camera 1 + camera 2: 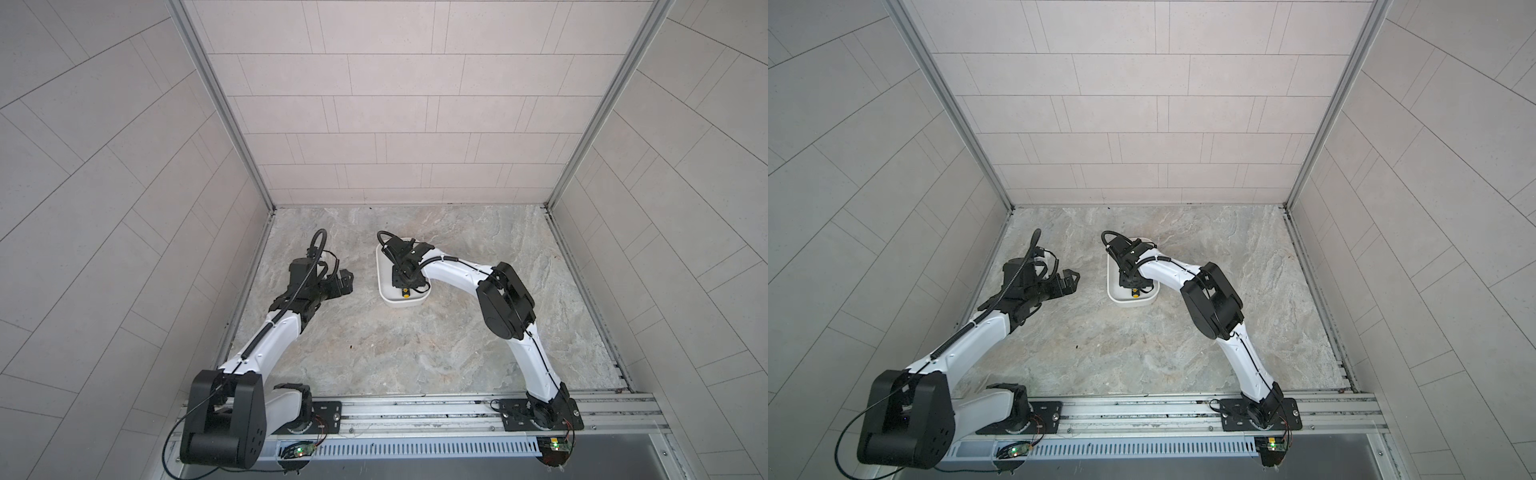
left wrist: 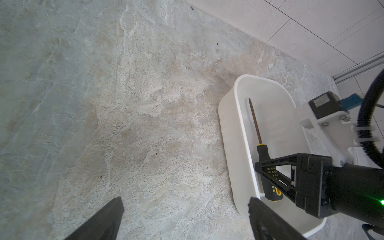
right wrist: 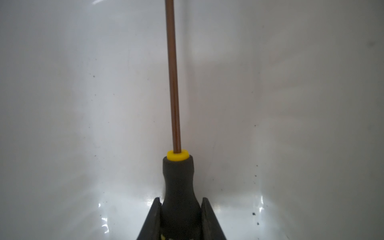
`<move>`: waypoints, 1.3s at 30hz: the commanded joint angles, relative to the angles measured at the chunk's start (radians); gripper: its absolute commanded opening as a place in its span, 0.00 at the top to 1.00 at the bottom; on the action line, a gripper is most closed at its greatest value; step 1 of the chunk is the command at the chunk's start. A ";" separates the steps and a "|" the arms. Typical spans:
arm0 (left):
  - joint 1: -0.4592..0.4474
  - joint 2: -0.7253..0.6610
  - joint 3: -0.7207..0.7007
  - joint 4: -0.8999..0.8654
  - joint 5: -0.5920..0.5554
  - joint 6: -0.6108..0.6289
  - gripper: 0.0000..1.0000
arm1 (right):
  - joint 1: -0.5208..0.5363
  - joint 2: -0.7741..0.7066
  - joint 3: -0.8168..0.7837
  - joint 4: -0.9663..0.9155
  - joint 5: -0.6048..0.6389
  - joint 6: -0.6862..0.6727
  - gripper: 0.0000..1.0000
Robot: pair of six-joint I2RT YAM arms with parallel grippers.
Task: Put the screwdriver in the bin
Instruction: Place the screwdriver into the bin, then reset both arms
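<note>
Both wrist views alone show the screwdriver (image 2: 262,152) shaft.

Robot lab test cell, tile-patterned walls (image 1: 395,104), aluminium mounting rail (image 1: 415,409), marbled tabletop (image 1: 415,345)

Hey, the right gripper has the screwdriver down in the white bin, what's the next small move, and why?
Probably open the right gripper and let go. Its jaws are shut on the black handle of the screwdriver, which sits lengthwise inside the bin, shaft and handle within its walls, so a release should leave it in there.
</note>
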 commanded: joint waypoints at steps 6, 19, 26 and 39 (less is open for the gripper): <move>-0.004 0.008 -0.010 -0.003 -0.005 0.013 0.00 | 0.005 0.027 0.032 -0.038 0.028 0.017 0.97; -0.005 0.008 -0.010 -0.002 -0.008 0.016 0.00 | 0.005 0.021 0.041 -0.054 0.018 -0.004 0.62; -0.004 0.008 -0.013 0.000 -0.012 0.019 0.00 | 0.001 -0.060 0.068 -0.119 -0.012 -0.068 0.51; -0.005 -0.011 -0.013 0.023 -0.077 0.037 0.00 | -0.125 -0.499 -0.139 -0.053 -0.044 -0.613 0.46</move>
